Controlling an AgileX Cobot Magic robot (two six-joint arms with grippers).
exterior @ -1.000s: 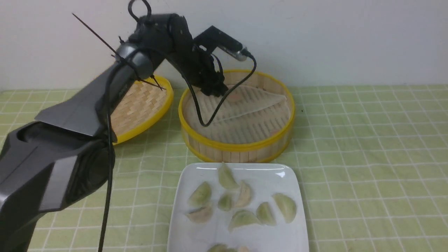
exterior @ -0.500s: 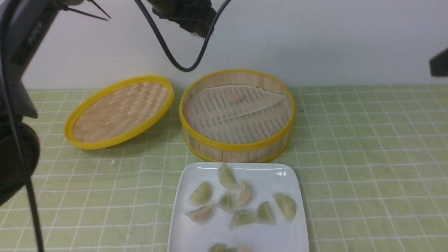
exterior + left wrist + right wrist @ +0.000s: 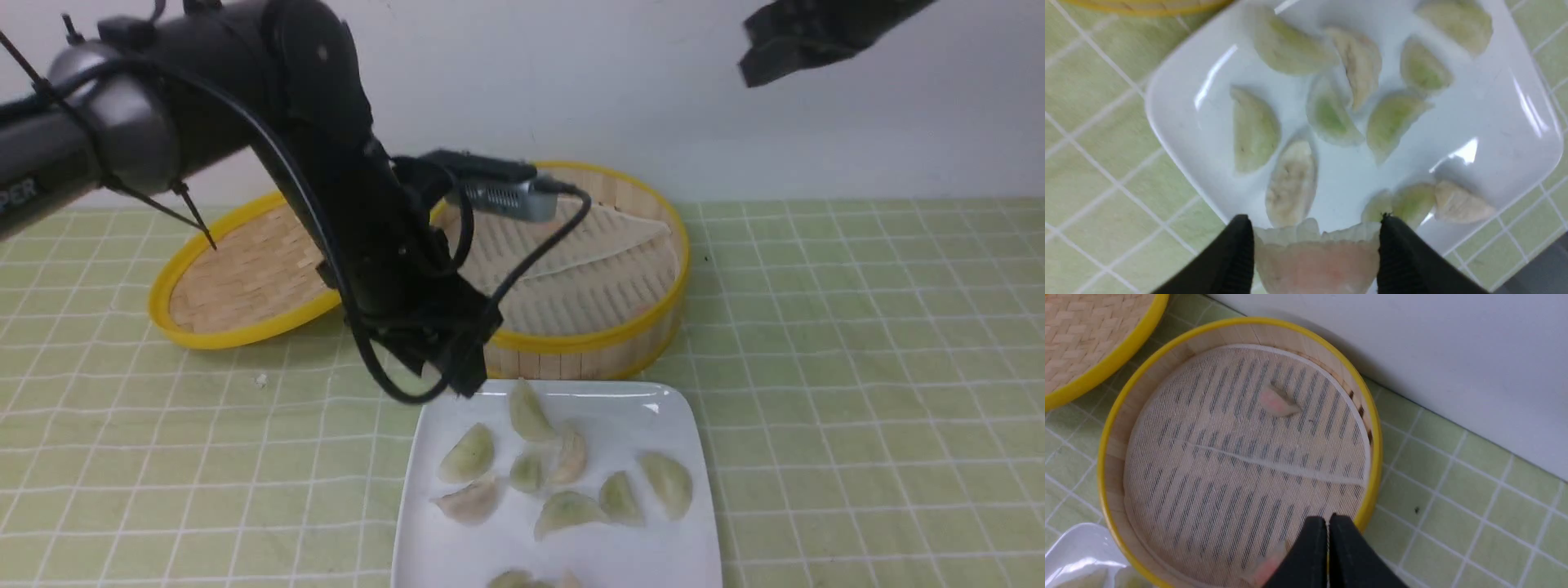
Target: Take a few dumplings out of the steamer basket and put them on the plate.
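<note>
Between the left jaws a pink dumpling [image 3: 1314,261] is sitting clamped, with the white plate [image 3: 1200,122] directly below them. The placing step is going on; next, I judge, it is needing a small descent and then opening. The right jaws are hanging clenched, empty, above the steamer basket [image 3: 1376,457].

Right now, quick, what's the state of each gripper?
Left gripper: shut on a small pale pink pleated dumpling.
Right gripper: shut, nothing between its fingers.

The plate [image 3: 690,547] is glossy white, the tablecloth [image 3: 857,367] green-checked.
</note>
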